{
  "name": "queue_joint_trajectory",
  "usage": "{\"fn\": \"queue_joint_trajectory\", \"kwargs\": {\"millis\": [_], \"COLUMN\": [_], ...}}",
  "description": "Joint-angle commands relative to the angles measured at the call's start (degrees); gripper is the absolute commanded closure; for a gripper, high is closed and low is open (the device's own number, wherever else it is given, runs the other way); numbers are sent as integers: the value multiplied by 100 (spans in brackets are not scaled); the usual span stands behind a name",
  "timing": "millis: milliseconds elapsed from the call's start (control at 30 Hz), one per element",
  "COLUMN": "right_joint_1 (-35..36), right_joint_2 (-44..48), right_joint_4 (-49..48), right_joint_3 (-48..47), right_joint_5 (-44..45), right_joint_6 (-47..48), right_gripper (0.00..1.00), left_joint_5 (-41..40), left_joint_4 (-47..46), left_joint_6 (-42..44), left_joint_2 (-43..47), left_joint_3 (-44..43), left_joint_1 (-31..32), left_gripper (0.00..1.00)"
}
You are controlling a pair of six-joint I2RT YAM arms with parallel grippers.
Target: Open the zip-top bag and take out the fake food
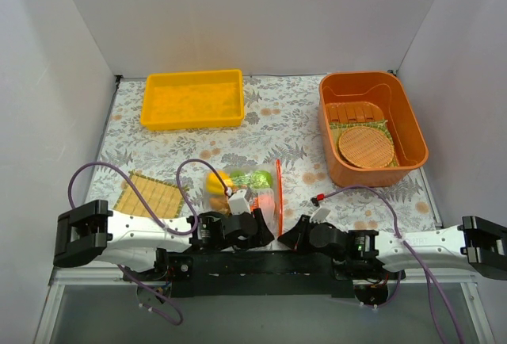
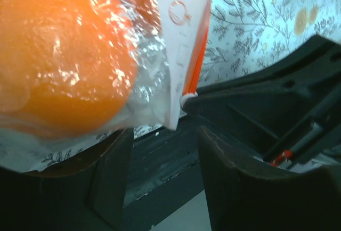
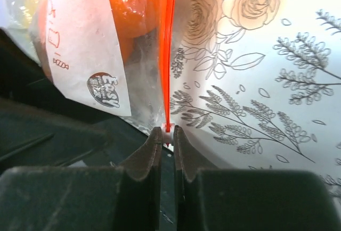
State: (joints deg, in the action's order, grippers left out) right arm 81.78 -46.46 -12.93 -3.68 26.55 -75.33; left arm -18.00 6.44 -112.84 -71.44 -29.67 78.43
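Bag (image 1: 252,192) lies at the near edge of the bench (image 1: 277,126), right in front of both wrists, with the zip (image 3: 169,39) running away from us along its right side. The food (image 2: 58,55) is all inside: an orange ball pressed hard against the film, and green and yellow pieces beyond it in the top view. We judge the bag light and limp. The film is thin, crinkly and probably slick, so it will drag along with any pull rather than hold its ground. The zip is the only stiff part, so it is the place to grip. Right hand (image 3: 167,135) is there now, jaws pinched nearly together on the small white piece at the zip's near end. Left hand (image 2: 162,151) has its jaws apart with nothing between them, and the bag's near corner sits just above the gap. We'd have it take the film beside that corner as an anchor, not the ball, which looks hard, round and likely to roll once out. The bench is covered in flat printed cloth, and we expect little grip from it. Room: mat (image 1: 146,193) just left of the bag, yellow tray (image 1: 192,98) far left, orange bin (image 1: 372,126) far right, white walls on three sides. The arm bases crowd the near side, so any pull should go outward.
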Motion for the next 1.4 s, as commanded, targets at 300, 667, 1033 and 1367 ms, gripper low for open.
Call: {"fn": "queue_joint_trajectory", "kwargs": {"millis": [300,667,1033,1367], "right_joint_1": [31,136,339,392], "right_joint_2": [146,137,58,400], "right_joint_4": [1539,951,643,906], "right_joint_3": [-1187,-933,-845,-748], "right_joint_5": [457,105,193,430], "right_joint_6": [185,54,-219,-465], "right_gripper": [99,99,99,99], "left_joint_5": [-1021,-1311,-1056,-1048], "left_joint_4": [1048,-292,-1426,-679], "left_joint_6": [-213,-2014,-2172,-2638], "left_joint_2": [772,1563,1071,860], "left_joint_3": [-179,709,937,761], "left_joint_1": [541,524,524,524], "left_gripper": [53,57,56,65]}}
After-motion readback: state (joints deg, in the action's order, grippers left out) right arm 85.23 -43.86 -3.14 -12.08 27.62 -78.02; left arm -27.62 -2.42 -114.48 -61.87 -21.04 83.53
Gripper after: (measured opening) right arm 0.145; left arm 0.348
